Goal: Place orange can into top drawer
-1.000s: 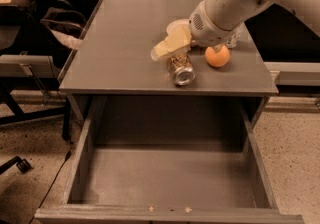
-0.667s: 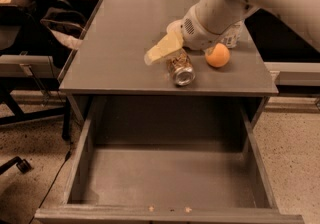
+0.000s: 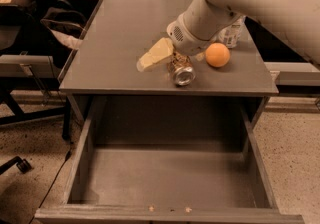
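The orange can (image 3: 181,70) lies on its side near the front edge of the grey desk top (image 3: 120,43), its silver end facing me. My gripper (image 3: 172,62) is down over the can. One cream finger (image 3: 155,55) sticks out to the can's left, and a bit of the other shows on its right, so the jaws stand open around the can. The top drawer (image 3: 170,178) is pulled out below the desk top, with a bare grey bottom.
A round orange fruit (image 3: 217,54) sits just right of the can. A clear plastic bottle (image 3: 231,32) stands behind it, partly hidden by my arm. A dark chair (image 3: 30,33) and its wheeled base (image 3: 20,164) are to the left of the desk.
My arm has swung left and lower over the can, and the left finger now reaches further left. The can and the fruit have not moved.
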